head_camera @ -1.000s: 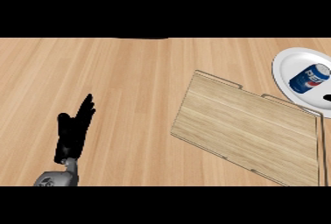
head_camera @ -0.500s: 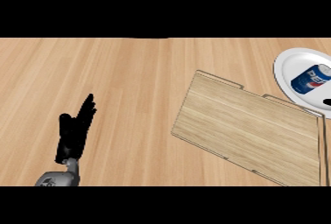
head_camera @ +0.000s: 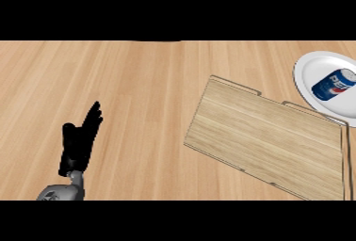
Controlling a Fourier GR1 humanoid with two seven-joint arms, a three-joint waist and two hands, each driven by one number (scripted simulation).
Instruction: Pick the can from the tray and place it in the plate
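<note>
The can (head_camera: 334, 85) lies on its side in the plate (head_camera: 309, 70), off the tray (head_camera: 268, 143) (task apparently done), so the left hand (head_camera: 80, 141) rests released, fingers straight, over the worktop (head_camera: 104, 80).

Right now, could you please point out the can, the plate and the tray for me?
can (head_camera: 334, 85): head view, on its blue side, lying on the plate.
plate (head_camera: 311, 69): head view, on the bare white part left of the can.
tray (head_camera: 268, 141): head view, on the middle of its wooden floor.
</note>
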